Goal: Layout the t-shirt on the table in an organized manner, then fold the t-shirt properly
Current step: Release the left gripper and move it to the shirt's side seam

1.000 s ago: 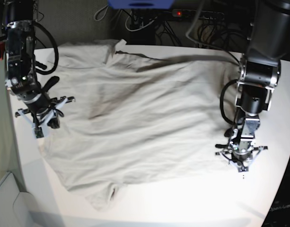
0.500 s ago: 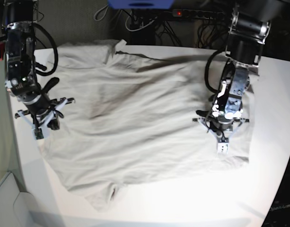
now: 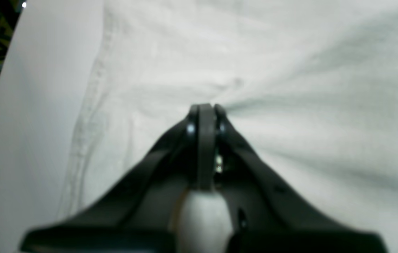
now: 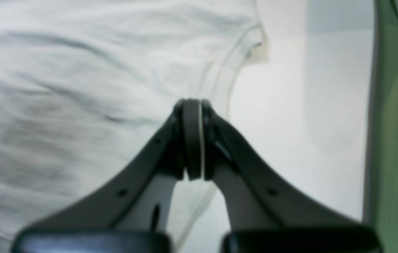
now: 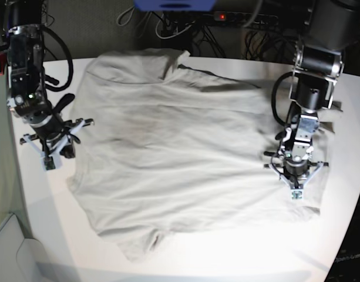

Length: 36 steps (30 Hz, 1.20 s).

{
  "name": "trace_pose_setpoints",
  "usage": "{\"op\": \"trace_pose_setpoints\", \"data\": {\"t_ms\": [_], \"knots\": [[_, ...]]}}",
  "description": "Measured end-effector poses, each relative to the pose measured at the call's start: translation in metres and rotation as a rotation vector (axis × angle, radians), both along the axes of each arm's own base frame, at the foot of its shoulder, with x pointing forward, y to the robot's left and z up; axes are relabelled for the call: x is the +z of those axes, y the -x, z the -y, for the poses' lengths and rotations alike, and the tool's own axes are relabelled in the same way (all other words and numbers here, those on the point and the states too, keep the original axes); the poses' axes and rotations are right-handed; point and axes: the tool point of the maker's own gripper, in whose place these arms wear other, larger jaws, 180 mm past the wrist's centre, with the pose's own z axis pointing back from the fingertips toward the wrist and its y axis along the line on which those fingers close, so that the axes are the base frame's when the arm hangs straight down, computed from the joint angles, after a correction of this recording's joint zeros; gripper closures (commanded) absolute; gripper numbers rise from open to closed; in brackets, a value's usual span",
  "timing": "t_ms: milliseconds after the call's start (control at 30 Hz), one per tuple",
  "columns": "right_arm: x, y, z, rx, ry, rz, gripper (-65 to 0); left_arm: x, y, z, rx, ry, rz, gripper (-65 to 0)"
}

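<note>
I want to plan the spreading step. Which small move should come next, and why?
Probably the left hand should drag a little further outward toward the table's edge. It is shut, pressing on the t-shirt, and creases fan out from its tip, so the cloth there is not yet flat.

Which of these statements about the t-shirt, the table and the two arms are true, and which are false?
1. The t-shirt lies spread over the white table. True.
2. The left gripper stands wide open. False: its fingers are shut, tips down on the cloth, which puckers toward them in the left wrist view.
3. The right gripper is at the shirt's edge, on the base view's left. True.
4. The t-shirt is already folded in half. False: it lies open as one wrinkled layer.
5. A printed logo covers the shirt. False: the grey-beige cloth is plain.
</note>
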Motion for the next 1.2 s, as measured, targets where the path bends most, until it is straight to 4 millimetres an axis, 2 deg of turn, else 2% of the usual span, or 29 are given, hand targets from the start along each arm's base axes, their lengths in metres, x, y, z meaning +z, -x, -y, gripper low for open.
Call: {"op": "trace_pose_setpoints", "data": {"t_ms": [200,400,467,600,700,800,933,1200], "knots": [[-0.013,0.013,-0.005,-0.004,-0.016,-0.037,0.0,0.007,-0.016,0.008,0.024,0.027,-0.001,-0.4],[-0.032,0.030,-0.027,-0.014,-0.088,-0.087,0.0,0.021,-0.028,0.029,0.002,0.077,0.039,-0.4],[-0.037,0.033,-0.041,0.004,-0.110,-0.099,0.0,0.025,-0.025,0.034,-0.004,0.089,0.030,-0.4],[-0.062,0.040,-0.062,0.050,-0.132,-0.162,0.0,0.031,-0.009,0.038,-0.016,0.107,-0.017,-0.4],[-0.091,0.050,-0.062,0.045,-0.132,-0.252,0.0,0.043,0.004,0.043,-0.019,0.134,-0.017,-0.4],[-0.095,0.035,-0.056,0.023,-0.142,-0.217,0.0,0.053,0.023,0.038,0.028,0.192,0.000,-0.4],[-0.101,0.019,-0.045,-0.012,-0.171,-0.171,0.0,0.055,0.060,0.011,0.107,0.205,-0.008,-0.4],[-0.103,-0.016,-0.013,-0.060,-0.145,-0.134,0.0,0.029,0.123,-0.005,0.175,0.220,-0.086,-0.4]]}}
